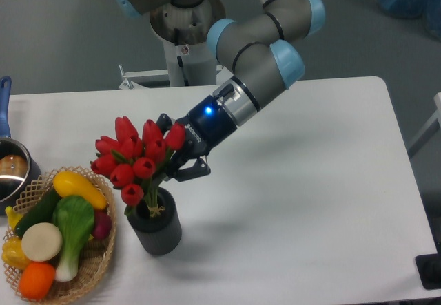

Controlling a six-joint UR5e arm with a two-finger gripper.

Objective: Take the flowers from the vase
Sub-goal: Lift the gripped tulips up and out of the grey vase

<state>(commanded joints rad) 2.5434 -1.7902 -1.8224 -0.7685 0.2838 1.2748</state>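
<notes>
The flowers (131, 157), a bunch of red tulip buds with green leaves, stand in the vase (160, 229), a short dark grey cylinder at the front left of the white table. My gripper (178, 150) reaches in from the right at the height of the buds. Its jaws are spread, one dark finger above the rightmost bud and one below it, so they straddle the right edge of the bunch. The stems are mostly hidden inside the vase mouth. I cannot tell whether the fingers touch the buds.
A wicker basket (103, 260) of colourful toy vegetables sits right beside the vase on its left. A metal pot (10, 171) with a blue handle (4, 95) is at the left edge. The arm's base post (182, 50) stands behind the table.
</notes>
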